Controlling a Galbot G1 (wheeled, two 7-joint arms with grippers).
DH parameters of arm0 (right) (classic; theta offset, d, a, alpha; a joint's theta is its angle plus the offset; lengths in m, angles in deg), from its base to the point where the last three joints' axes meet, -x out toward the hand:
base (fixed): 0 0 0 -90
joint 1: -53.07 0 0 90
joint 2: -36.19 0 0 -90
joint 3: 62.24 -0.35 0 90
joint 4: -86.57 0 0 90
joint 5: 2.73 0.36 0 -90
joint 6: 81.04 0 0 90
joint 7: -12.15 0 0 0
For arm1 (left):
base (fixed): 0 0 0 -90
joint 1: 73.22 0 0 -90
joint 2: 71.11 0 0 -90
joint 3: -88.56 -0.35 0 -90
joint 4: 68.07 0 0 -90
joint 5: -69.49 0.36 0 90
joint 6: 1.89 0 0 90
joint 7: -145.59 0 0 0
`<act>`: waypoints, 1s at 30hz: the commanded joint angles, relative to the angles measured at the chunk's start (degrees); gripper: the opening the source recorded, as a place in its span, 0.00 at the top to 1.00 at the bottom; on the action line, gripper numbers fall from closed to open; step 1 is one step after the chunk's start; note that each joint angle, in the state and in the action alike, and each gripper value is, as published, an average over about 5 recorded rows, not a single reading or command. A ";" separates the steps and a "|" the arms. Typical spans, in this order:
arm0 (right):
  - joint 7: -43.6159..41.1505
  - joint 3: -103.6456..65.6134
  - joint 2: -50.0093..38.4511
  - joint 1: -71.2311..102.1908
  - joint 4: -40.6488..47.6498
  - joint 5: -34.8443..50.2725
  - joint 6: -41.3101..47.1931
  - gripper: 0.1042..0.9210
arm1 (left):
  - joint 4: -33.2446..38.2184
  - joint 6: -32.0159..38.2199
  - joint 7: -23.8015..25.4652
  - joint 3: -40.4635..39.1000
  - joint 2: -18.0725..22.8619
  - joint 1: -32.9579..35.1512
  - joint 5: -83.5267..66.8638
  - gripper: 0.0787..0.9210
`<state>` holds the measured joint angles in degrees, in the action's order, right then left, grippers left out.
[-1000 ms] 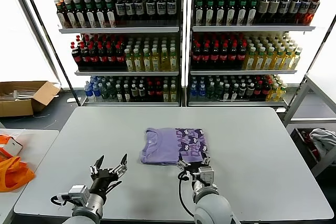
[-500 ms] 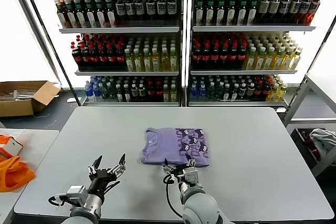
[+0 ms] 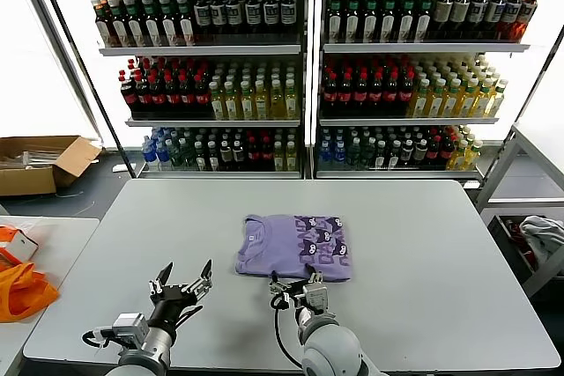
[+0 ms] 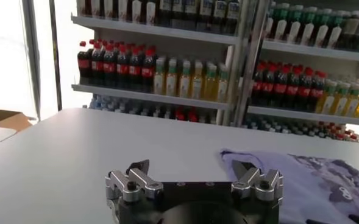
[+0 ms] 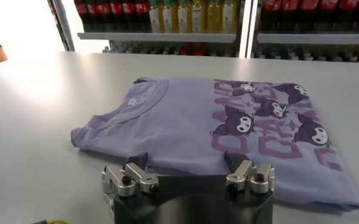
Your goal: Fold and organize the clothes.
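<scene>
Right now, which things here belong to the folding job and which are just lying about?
Job:
- folded purple T-shirt
- right gripper, open, at the shirt's near edge
- left gripper, open, over bare table

Lying about:
- orange bag
- cardboard box
- drink bottles on shelves

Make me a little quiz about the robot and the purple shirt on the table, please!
1. True or false: the T-shirt lies folded on the table.
2. Which gripper is nearest the shirt? A) left gripper B) right gripper
3. Fill in: both grippers are ____ and hold nothing.

Key: 1 true. 2 B, at the shirt's near edge; the left one hovers off to the side. 3 open.
</scene>
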<state>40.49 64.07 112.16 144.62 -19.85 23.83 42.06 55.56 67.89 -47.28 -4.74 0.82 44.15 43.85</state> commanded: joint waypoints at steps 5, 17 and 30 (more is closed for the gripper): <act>0.46 -4.39 -0.46 2.50 -6.27 1.48 0.05 0.12 | 0.40 0.08 0.09 -0.12 0.46 0.47 0.47 0.12; -4.41 -18.46 -9.78 7.93 -13.11 -14.08 -4.93 0.12 | 0.97 3.53 0.98 -1.24 2.28 1.00 4.37 0.12; -4.80 -25.53 -8.02 11.59 -13.61 -9.38 -7.15 0.12 | -0.54 5.89 0.82 -1.16 2.51 0.16 9.51 0.12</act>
<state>36.78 45.52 104.64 153.41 -31.42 14.90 36.82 55.53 72.00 -46.53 -6.01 3.23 44.32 49.88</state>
